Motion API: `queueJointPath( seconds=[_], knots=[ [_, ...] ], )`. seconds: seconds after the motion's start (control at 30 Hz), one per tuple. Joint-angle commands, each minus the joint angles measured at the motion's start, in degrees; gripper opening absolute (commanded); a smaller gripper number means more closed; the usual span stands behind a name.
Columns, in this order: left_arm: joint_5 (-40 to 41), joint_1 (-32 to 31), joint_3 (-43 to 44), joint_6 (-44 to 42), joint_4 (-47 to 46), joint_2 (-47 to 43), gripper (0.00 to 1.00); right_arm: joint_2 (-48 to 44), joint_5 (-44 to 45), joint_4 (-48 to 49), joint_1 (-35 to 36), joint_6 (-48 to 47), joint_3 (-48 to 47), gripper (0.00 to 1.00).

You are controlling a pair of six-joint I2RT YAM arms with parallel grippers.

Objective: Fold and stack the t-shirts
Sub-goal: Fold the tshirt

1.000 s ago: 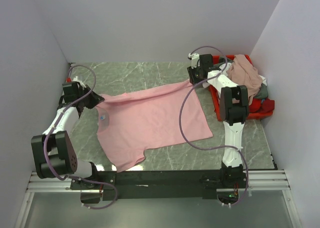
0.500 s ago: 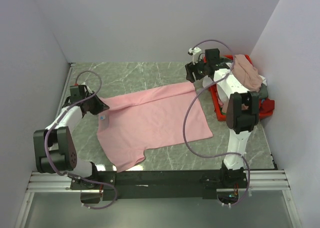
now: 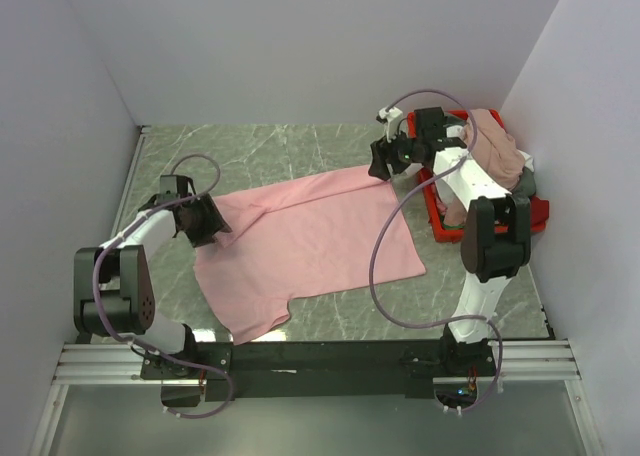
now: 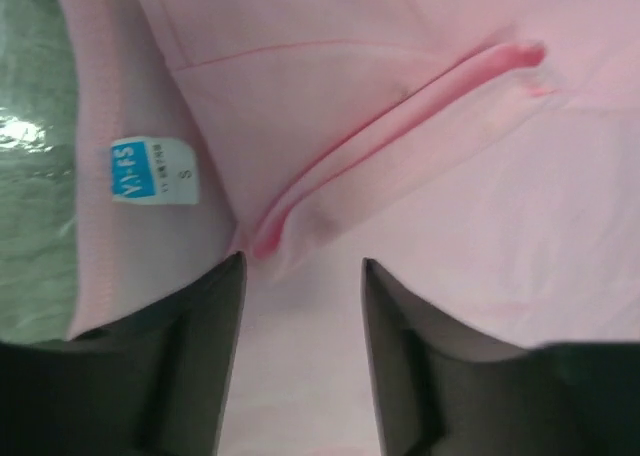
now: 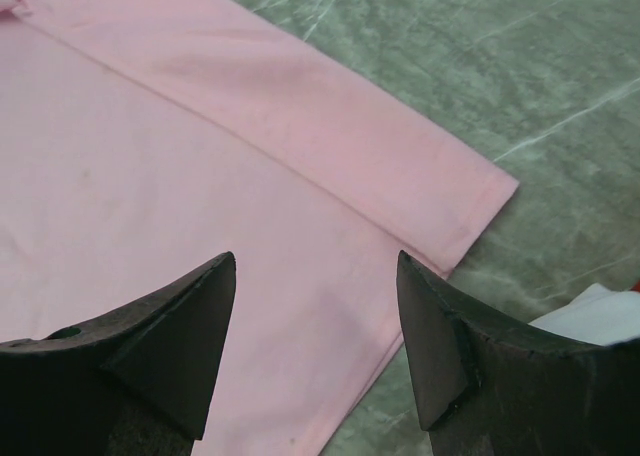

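A light pink t-shirt [image 3: 305, 238] lies spread on the marble table, its far edge folded over in a strip. My left gripper [image 3: 214, 222] hovers open over its collar end; the left wrist view shows the pink cloth [image 4: 480, 216], the size label [image 4: 150, 170] and a raised crease [image 4: 400, 116] beyond the gripper [image 4: 302, 268], nothing pinched. My right gripper [image 3: 380, 166] stands open above the shirt's far right corner [image 5: 470, 191], nothing between the jaws of this gripper [image 5: 315, 261]. More t-shirts sit in the bin: dusty rose [image 3: 497, 144], grey [image 3: 523, 184], red [image 3: 527, 212].
The red plastic bin [image 3: 441, 222] stands at the right wall, right beside my right arm. White walls close in the table on three sides. Green marble tabletop [image 3: 250, 151] shows behind the shirt and along the front [image 3: 420, 311].
My left gripper has opened and let go of the shirt's collar end, moving a little toward the front over it. My right gripper has opened wider and backed off the far corner, which now lies flat.
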State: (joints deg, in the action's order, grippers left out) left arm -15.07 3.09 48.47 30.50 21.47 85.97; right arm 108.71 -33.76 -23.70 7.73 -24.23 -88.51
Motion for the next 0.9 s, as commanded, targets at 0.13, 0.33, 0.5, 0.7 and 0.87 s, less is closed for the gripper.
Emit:
queueJointPath(
  seconds=[0.13,0.33,0.5,0.7,0.87],
  knots=[
    [2.52,-0.98,3.47,-4.64,0.5,-9.07,0.78,-7.62,-5.87,-1.78,0.18,-2.31,3.6,0.74],
    [-8.03,-2.74,11.62,-15.52,-3.9,0.67,0.75,-13.33,-12.38,-5.3,1.23,-6.0,7.99,0.77],
    [-6.91,-7.83,19.89,-23.02,-1.09,12.27,0.77,-18.43,-14.49,-7.41,1.85,-8.47,12.65,0.77],
    [-3.22,-9.16,23.95,-25.49,0.67,18.35,0.73,-21.34,-15.55,-7.76,2.03,-9.26,16.79,0.77],
    [-0.93,-11.44,26.32,-25.58,3.04,21.77,0.62,-21.96,-15.81,-7.41,1.94,-9.08,18.28,0.77]
  ],
)
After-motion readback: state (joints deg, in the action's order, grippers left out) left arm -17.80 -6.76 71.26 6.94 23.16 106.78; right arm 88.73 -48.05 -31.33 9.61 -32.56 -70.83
